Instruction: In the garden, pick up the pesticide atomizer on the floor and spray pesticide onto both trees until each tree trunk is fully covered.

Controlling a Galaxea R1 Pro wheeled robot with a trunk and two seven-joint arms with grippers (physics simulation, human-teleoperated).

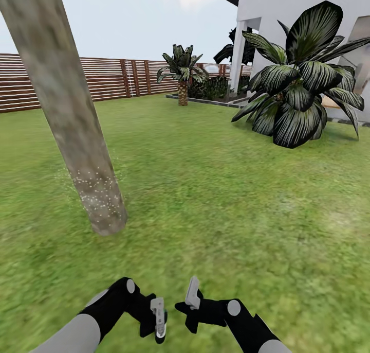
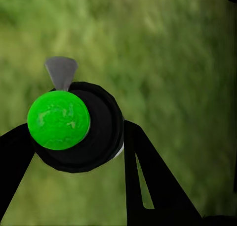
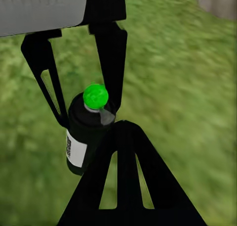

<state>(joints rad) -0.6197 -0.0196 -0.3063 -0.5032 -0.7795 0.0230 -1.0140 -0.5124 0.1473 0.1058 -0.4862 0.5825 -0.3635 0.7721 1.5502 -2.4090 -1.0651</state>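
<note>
Pesticide atomizer (image 3: 86, 132): black bottle, green cap, white label, grey nozzle tab. It sits clamped between the 2 black fingers of the left tool (image 3: 86, 112), seen from the right wrist view. The left wrist view looks straight down onto the green cap (image 2: 58, 119), with the grey nozzle (image 2: 61, 71) poking out to 1 side and a finger (image 2: 148, 181) hard against the bottle body. Bottle long axis runs roughly along the fingers; it is off the grass, held in the air.

Right tool (image 3: 126, 132): its fingers converge to a point just beside the bottle. Looks closed with nothing in it, tip near or touching the bottle, can't tell which.

In the head view both tools sit low and central, left tool (image 1: 158, 319) and right tool (image 1: 191, 296) near each other, over the lawn (image 1: 231, 214).

Key relation: the thick mottled tree trunk (image 1: 77, 137) lies ahead and to the left of the tools, on the left arm's side, leaning. White pesticide specks (image 1: 95, 186) cover only a band near its base; upper trunk looks bare.

Judgement: spraying this trunk is partly done. Next move needs the nozzle aimed forward-left and raised toward the bare part.

Background: slat fence (image 1: 103, 77), small palm (image 1: 182, 80), broad-leaf plant (image 1: 300, 85), white house (image 1: 277, 13).
</note>
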